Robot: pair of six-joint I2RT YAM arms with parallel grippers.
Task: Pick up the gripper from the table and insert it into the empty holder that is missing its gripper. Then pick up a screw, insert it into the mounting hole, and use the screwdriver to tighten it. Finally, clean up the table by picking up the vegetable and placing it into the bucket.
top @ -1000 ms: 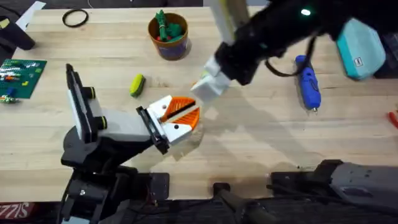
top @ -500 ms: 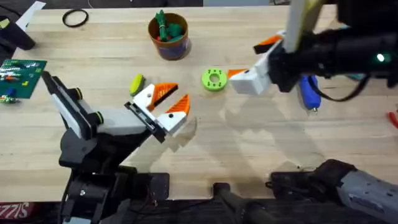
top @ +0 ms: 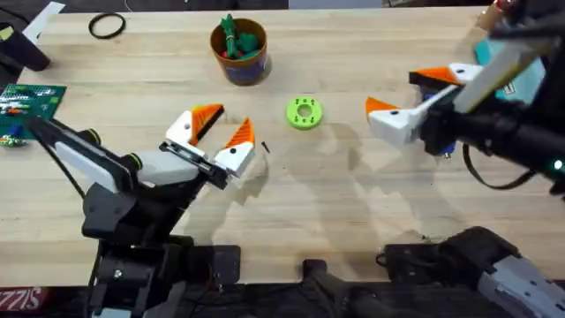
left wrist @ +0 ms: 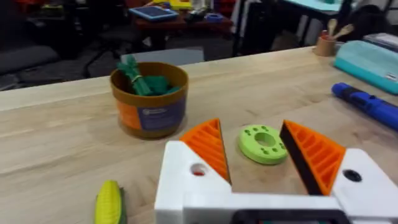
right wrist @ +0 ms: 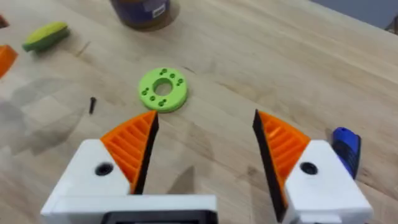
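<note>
Screwdriver (top: 439, 124): bright blue, lying on the table (top: 335, 203) just behind the right gripper (top: 408, 92), largely hidden by it from overhead; its blue end (right wrist: 346, 146) shows beside the right-hand finger in the right wrist view, and its body (left wrist: 367, 104) lies well off to one side of the left gripper's fingers in the left wrist view. Bucket (top: 238, 50): tan-brown, upright, holding green items, well beyond the left gripper (top: 222, 124). Vegetable (left wrist: 109, 202): yellow with a green end, on the table just beside the left gripper's outer finger; from overhead it is now covered by that gripper, where half a second ago it lay visible. Screw (top: 264, 147): small, dark, lying loose beside the left gripper's nearer finger. Green disc (top: 305, 112): flat, with holes, between the two grippers, ahead of both sets of fingers. Right gripper: fingers wide apart, holding nothing; it has shifted farther from the disc toward the screwdriver since half a second ago. Left gripper: fingers apart, empty; it has moved away from the disc toward the vegetable's spot. Teal flat object (top: 516, 75): behind the right arm. Circuit board (top: 25, 108): at the table's left edge.
</note>
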